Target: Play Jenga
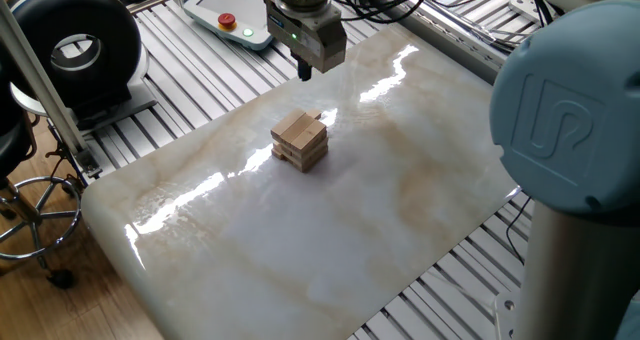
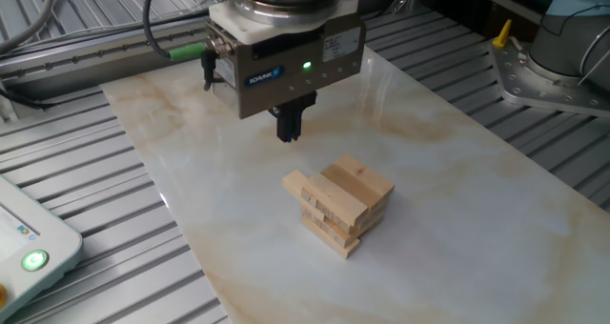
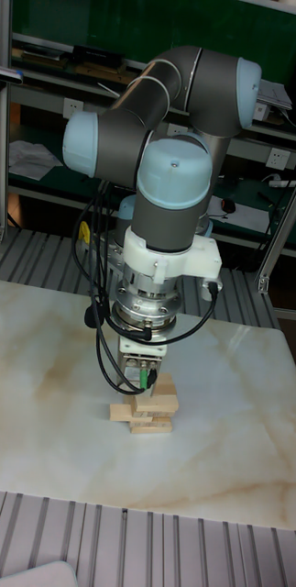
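**Getting Ready to Poke a Block**

My tool (image 2: 289, 129) hangs in the air above the surface (image 2: 457, 200). It holds nothing. Its two fingers look pressed together into one dark tip, so I think it is closed. A green light glows on its side.

The Jenga (image 2: 339, 206) sits near the middle of the surface, well away from every edge. It is a small stack, only a few layers tall, and each layer lies crosswise to the one under it. One block (image 2: 297, 183) near the top sticks out a little on one side. The stack looks straight and steady.

My tool is not touching the stack. In the other fixed view it sits higher than the top layer and off to the far side of it. In the tall fixed view my tool is right in front of the stack and hides part of it, so I cannot tell the gap from there.

I think I am at the lining-up step. No block has been pulled out yet.

Next I should come down beside the stack until my tip is level with one block. Then I should push or pull that block slowly and straight along its length. If I bump the stack from the side or press on the top, it may slide or fall down.
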`<act>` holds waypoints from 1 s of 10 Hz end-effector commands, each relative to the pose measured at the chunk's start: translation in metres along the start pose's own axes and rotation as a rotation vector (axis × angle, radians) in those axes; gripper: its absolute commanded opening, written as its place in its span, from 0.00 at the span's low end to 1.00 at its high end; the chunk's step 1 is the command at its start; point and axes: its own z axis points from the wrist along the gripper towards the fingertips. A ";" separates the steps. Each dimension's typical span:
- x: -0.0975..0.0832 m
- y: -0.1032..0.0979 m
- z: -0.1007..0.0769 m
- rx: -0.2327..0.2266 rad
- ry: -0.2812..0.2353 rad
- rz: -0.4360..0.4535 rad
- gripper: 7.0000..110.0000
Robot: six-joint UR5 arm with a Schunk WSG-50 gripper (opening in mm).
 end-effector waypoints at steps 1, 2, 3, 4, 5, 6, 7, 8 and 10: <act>0.000 -0.001 0.004 0.004 -0.008 -0.028 0.15; 0.000 0.000 0.006 0.003 -0.013 -0.036 0.15; -0.001 0.001 0.008 0.000 -0.017 -0.036 0.15; -0.001 0.001 0.009 0.000 -0.017 -0.038 0.36; 0.000 0.000 0.009 0.005 -0.019 -0.053 0.36; 0.000 0.001 0.010 0.005 -0.022 -0.058 0.36; 0.001 0.001 0.010 0.007 -0.023 -0.061 0.36; 0.002 0.003 0.013 0.010 -0.023 -0.058 0.36; 0.002 0.009 0.023 0.021 -0.013 -0.038 0.36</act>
